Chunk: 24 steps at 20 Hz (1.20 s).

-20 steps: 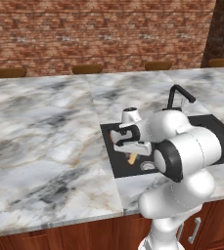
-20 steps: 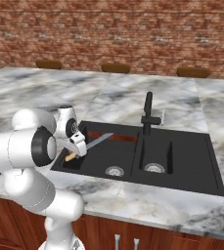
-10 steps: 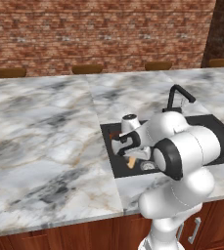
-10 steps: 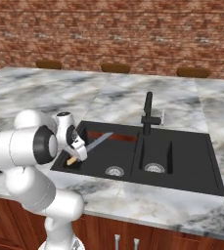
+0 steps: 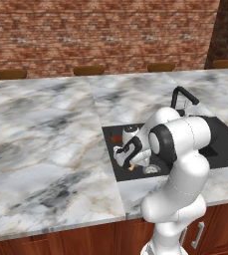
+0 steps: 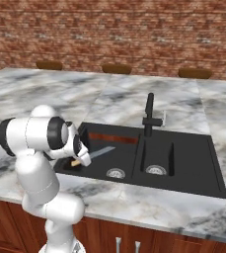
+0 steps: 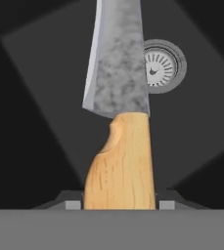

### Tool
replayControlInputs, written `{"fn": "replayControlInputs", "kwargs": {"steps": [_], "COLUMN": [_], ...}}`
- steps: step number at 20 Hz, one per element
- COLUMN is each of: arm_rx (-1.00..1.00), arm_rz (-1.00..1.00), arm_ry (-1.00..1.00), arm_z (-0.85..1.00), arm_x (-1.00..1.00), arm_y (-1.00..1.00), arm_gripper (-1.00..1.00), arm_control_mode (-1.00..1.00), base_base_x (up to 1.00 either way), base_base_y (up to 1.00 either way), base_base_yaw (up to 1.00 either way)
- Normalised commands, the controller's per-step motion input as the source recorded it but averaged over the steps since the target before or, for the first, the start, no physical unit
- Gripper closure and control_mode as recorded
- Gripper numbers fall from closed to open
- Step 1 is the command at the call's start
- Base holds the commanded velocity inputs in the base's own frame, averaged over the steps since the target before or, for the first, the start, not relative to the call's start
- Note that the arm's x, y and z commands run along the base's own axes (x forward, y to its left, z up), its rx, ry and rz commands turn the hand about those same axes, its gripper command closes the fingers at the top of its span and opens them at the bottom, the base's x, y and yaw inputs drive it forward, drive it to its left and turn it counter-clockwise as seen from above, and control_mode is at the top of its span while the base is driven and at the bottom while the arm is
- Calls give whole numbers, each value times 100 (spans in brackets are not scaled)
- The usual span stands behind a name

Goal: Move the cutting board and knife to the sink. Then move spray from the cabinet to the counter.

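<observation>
The pincer (image 7: pixel 119 205), closed on the wooden handle of the knife (image 7: pixel 117 93), has descended further into the left basin of the sink (image 6: pixel 183 185); blade over the drain (image 7: pixel 160 66). Release appears imminent; the spray step remains.

Arm (image 5: pixel 180 149) was glossy white, fat rounded links, dark grey-black bands at the joints. End effector (image 5: pixel 128 155) had a white body with small dark finger tips (image 7: pixel 168 199). No visible cables or markings.
</observation>
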Motion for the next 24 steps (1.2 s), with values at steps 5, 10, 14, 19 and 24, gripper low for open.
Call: {"fn": "replayControlInputs", "kwargs": {"steps": [5, 10, 14, 19, 24], "arm_rx": [-2, 0, 0, 0, 0], "arm_rz": [0, 0, -1, -2, -15], "arm_ry": [-1, 0, 1, 0, 0], "arm_z": [-55, -72, -17, 18, 63], "arm_x": [59, 34, 11, 0, -10], "arm_y": [0, -2, 0, 0, 0], "arm_gripper": [100, 100, -100, -100, -100], "arm_control_mode": [-100, -100, -100, -100, -100], "base_base_x": [0, 0, 0, 0, 0], "base_base_y": [0, 0, 0, 0, 0], "base_base_yaw": [0, 0, 0, 0, 0]}}
